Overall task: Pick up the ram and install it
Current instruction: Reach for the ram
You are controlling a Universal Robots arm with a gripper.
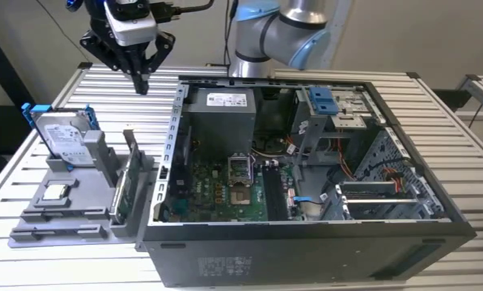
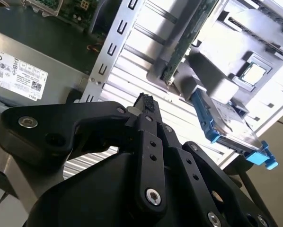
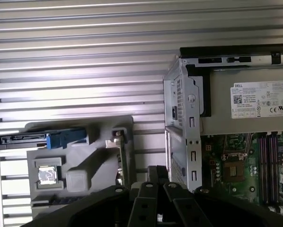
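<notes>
The main danger, as I judge it, lies in how little the ram (image 1: 63, 213) offers. I take it to be the thin dark strip seated on edge in a slot near the front of the gray holder (image 1: 91, 197), just in front of the processor chip (image 1: 55, 193). It is long, narrow and card-thin, with only its top edge showing and too little of it to read any detail, so I cannot be certain of it. The gripper (image 1: 142, 86) hangs over the slatted table (image 1: 88, 91) beyond the holder's far end, beside the rear corner of the computer case (image 1: 306, 245) and well apart from the ram. Its jaws are drawn together with nothing between them. Jaws brought down that way would land on the strip's edge instead of astride it and could chip it or jam it in its slot. A pinch off the middle of such a slim stick would probably let it tilt. The hard drive (image 1: 63, 142) with its blue rails stands tilted up at the holder's rear. The wider green circuit card (image 1: 124, 188) stands on edge along the side next to the case. Either could be clipped on a careless path across the holder. The memory slots (image 1: 274, 191) lie low on the motherboard (image 1: 217, 194) inside the case walls, so a tilted or shifted stick might miss the slot or seat at only one end.
</notes>
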